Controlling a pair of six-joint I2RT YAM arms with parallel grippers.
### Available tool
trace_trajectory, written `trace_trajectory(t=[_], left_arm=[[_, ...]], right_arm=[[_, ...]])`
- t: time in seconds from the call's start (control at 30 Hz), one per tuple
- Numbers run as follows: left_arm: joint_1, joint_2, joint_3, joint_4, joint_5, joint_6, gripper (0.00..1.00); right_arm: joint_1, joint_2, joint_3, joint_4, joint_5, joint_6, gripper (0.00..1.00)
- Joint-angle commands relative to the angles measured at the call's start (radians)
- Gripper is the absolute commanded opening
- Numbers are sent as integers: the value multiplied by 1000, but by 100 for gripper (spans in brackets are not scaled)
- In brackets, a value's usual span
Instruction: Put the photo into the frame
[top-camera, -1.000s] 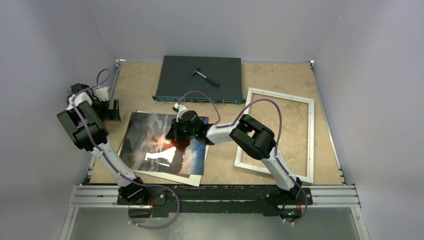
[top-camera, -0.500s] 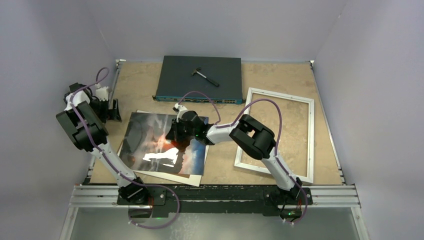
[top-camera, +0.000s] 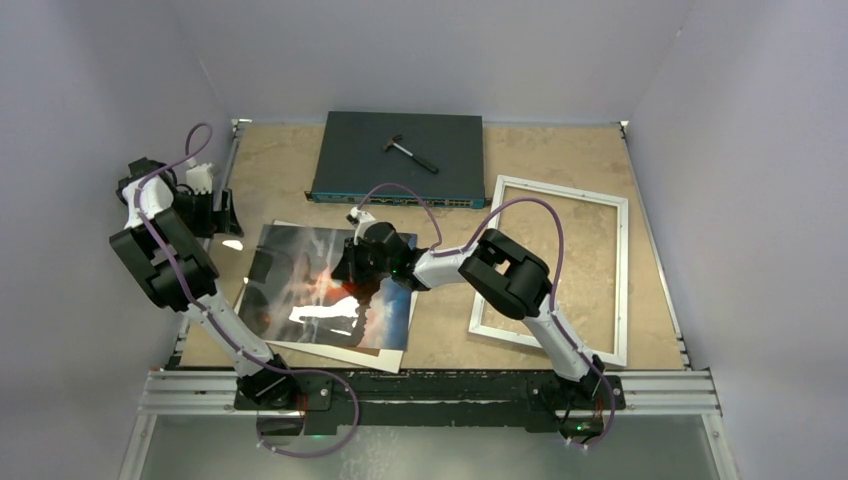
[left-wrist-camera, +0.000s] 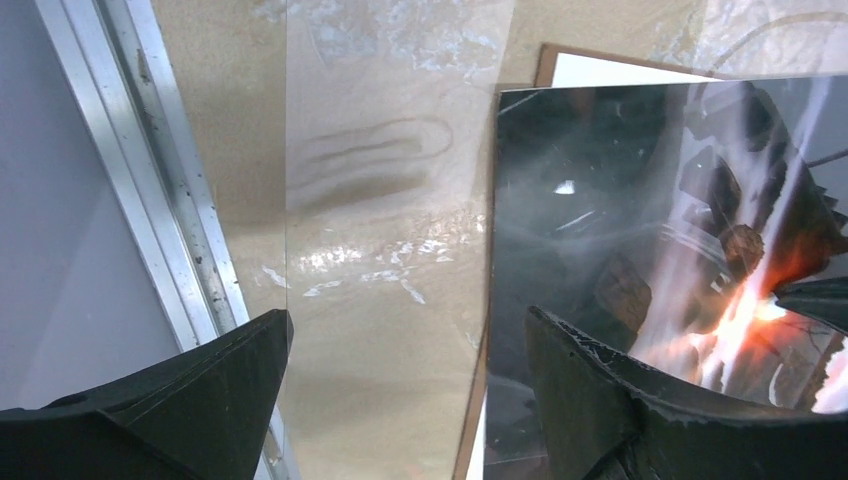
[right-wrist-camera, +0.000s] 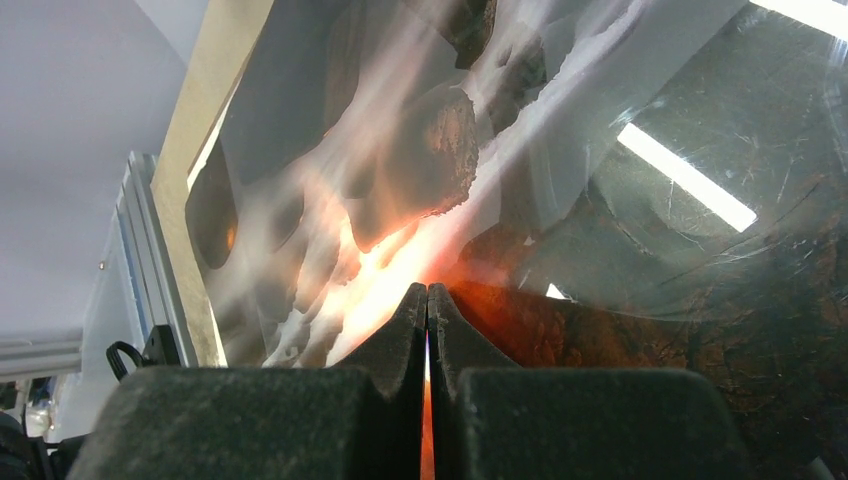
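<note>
We see the photo (top-camera: 330, 290) lying flat on the table (top-camera: 280, 160), right under our right gripper (right-wrist-camera: 427, 295). The gripper's tip is down on the middle of the photo. A sheet (top-camera: 340, 357) lies under the photo and sticks out at the near edge. Our left gripper (left-wrist-camera: 407, 318) hangs over the table, and the photo's far left corner is just to its right. The frame (top-camera: 560, 191) lies flat, off to the right of the right gripper. Behind that gripper sits a box (top-camera: 370, 160), with a hammer (top-camera: 410, 152) on top.
</note>
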Motion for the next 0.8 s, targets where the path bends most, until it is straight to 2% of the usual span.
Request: trace_trajectory(t=[0.0, 0.2, 0.4, 0.77], left_arm=[[4, -49, 31, -79, 80, 28, 83], [4, -57, 23, -112, 101, 50, 79], [4, -64, 49, -182, 144, 78, 64], [4, -92, 67, -242, 203, 109, 61]], right_arm=[[4, -2, -11, 9, -20, 8, 0], [3, 0, -14, 14, -23, 12, 0], [-2, 5, -17, 25, -31, 22, 0], [-4, 22, 1, 10, -40, 28, 0]])
